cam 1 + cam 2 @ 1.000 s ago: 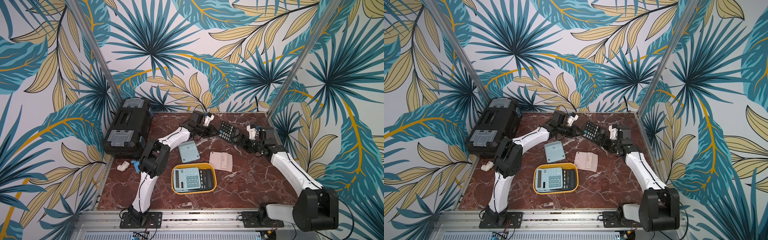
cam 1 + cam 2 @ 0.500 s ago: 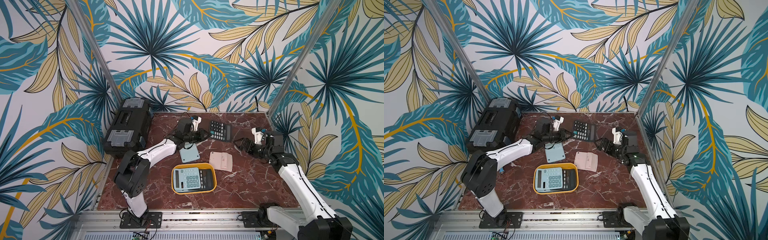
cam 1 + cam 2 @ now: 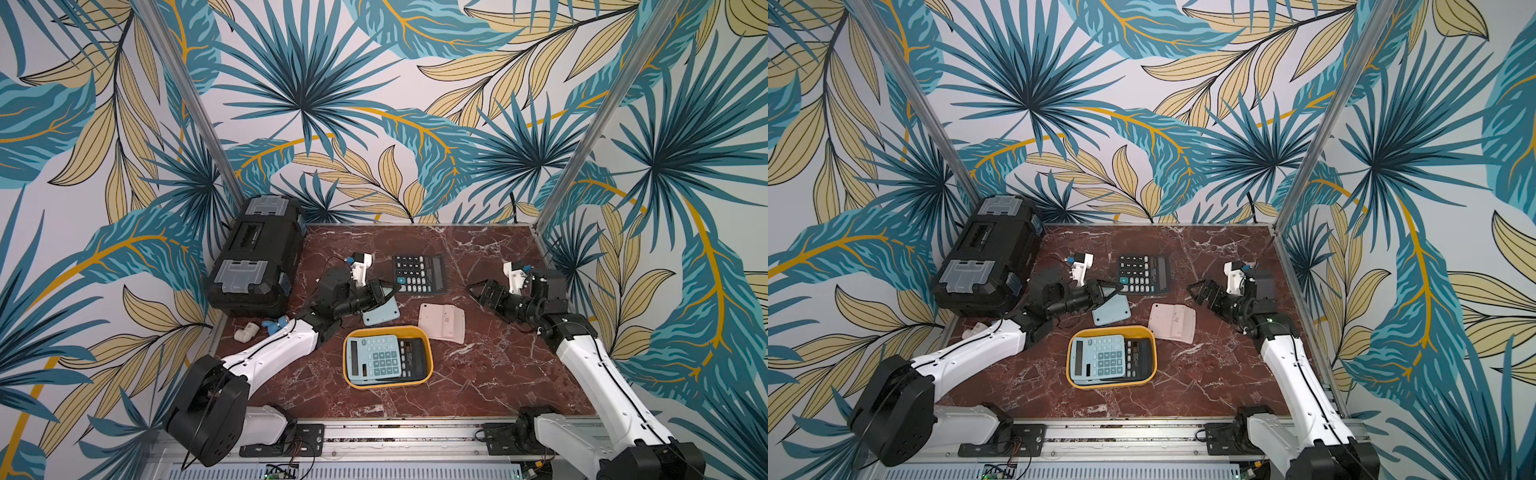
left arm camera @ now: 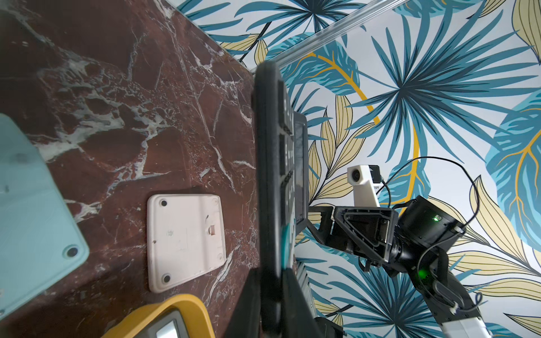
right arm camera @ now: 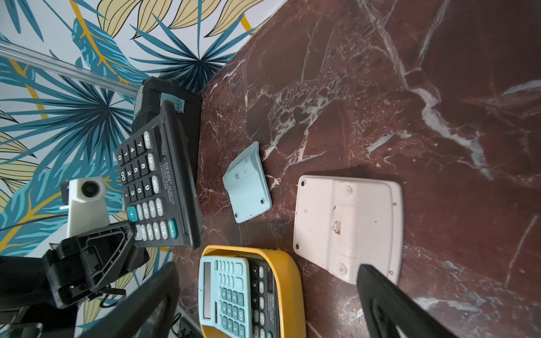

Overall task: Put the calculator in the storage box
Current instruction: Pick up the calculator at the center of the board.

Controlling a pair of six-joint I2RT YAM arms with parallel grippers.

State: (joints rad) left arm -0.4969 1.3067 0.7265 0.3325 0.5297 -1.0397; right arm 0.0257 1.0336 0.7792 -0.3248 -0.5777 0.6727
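On red marble (image 3: 478, 374), between leaf-papered walls (image 3: 374, 83), left claw (image 3: 390, 291) pinches the black calculator (image 3: 419, 274) — right claw (image 3: 476, 293) gapes empty.

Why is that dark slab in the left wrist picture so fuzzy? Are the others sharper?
Left wrist view: the black calculator, edge-on close to the lens, is blurred. Right wrist view: its keys are sharp, only the right gripper's fingers blur. Both top views: evenly lit, sharp.

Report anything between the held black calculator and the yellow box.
Nothing visible blocks the lifted black calculator in the left gripper. A face-down blue calculator lies on the table between it and the storage box, which already holds two calculators.
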